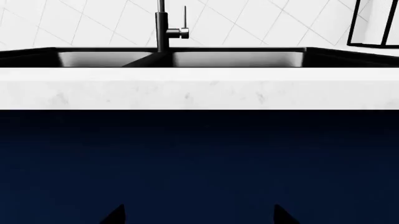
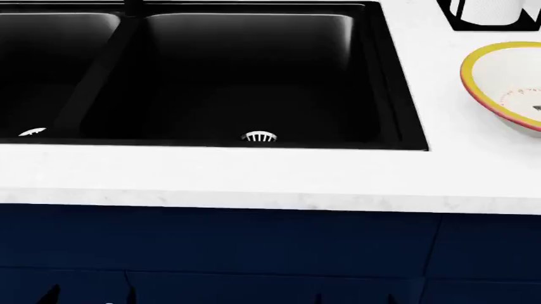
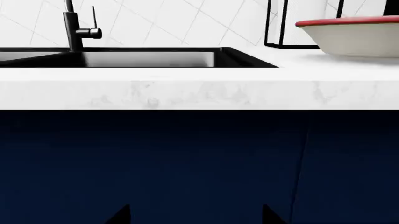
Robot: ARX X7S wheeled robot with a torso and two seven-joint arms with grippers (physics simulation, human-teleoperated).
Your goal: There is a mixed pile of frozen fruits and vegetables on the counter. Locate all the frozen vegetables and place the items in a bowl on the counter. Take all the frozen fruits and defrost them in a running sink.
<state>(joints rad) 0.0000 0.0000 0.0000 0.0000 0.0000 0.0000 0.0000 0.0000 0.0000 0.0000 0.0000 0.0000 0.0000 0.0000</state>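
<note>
Below the table's front edge both claws hang, left claw (image 1: 196,215) and right claw (image 3: 196,214) wide and empty. Bowl (image 2: 507,85) sits near the right edge beside the sink (image 2: 253,76); no frozen food shows, so raising either arm blindly could strike the table's front lip.

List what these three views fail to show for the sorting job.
- Frozen fruits and vegetables: in no view.
- Bowl: cut off by the head view's right edge, its inside only partly seen.
- Faucet: spout cut off at the top in both wrist views.
- Left end effector and right end effector: only fingertips visible, spread apart.
</note>
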